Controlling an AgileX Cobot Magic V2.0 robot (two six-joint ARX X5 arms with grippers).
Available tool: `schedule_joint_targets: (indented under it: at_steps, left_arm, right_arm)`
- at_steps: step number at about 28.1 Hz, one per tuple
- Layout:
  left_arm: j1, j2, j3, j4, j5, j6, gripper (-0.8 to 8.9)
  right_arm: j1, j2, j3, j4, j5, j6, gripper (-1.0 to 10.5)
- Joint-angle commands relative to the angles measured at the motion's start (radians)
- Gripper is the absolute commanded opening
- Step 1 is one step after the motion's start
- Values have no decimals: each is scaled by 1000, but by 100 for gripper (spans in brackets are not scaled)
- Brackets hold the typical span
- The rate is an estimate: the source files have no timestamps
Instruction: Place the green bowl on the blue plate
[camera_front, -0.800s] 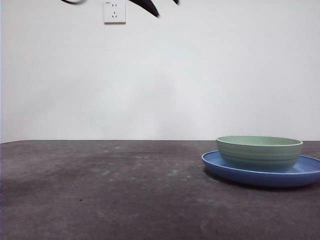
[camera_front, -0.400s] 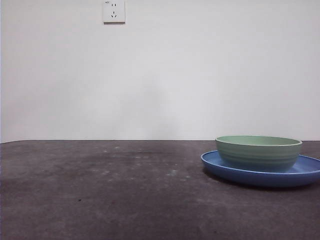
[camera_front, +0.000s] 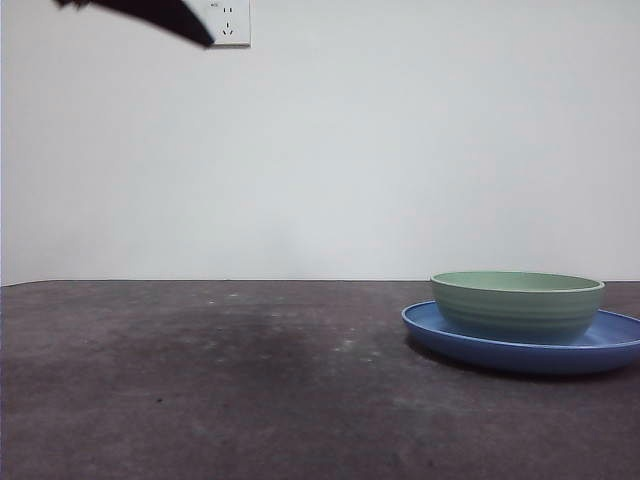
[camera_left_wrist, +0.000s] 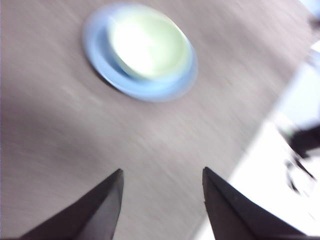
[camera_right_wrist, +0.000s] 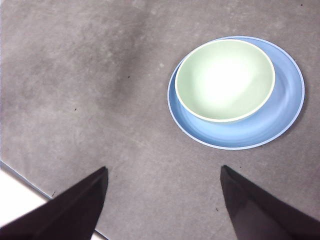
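**Bowl sits on plate, both grippers clear**

And here is the green bowl (camera_front: 518, 306), resting upright inside the blue plate (camera_front: 615, 345) at the lower right of the front view, the plate's rim showing all around it. From above, the right wrist view shows the bowl (camera_right_wrist: 225, 80) sitting off-centre on the plate (camera_right_wrist: 280, 120), nudged toward one side so a wider crescent of blue shows on the other. Both lie on the dark grey table (camera_front: 200, 380).

The right gripper (camera_right_wrist: 162, 187) hangs high above the tabletop, jaws spread wide with nothing between them, well apart from the dishes. The left gripper (camera_left_wrist: 161, 192) is up in the air too, its picture blurred, jaws parted and empty, with bowl (camera_left_wrist: 149, 42) and plate (camera_left_wrist: 145, 90) far below it.

In the front view a black tip (camera_front: 150, 15) pokes in at the upper left corner, just in front of a white wall socket (camera_front: 232, 22). Which arm it belongs to, that view does not tell.
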Motion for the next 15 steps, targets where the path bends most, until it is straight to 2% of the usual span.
schedule_joint_targets:
  at_steps: [1, 6, 13, 15]
  left_arm:
    - [-4, -36, -66, 35, 82, 40, 256]
    - [-4, -77, -152, 37, 131, 55, 256]
    - [-4, -77, -155, 54, 146, 65, 252]
    - [-4, -76, -155, 57, 146, 63, 252]
  right_arm:
    - [3, 6, 21, 7, 2, 12, 361]
    - [3, 6, 21, 7, 2, 24, 361]
    - [3, 6, 21, 7, 3, 48, 361]
    - [3, 7, 21, 7, 35, 79, 361]
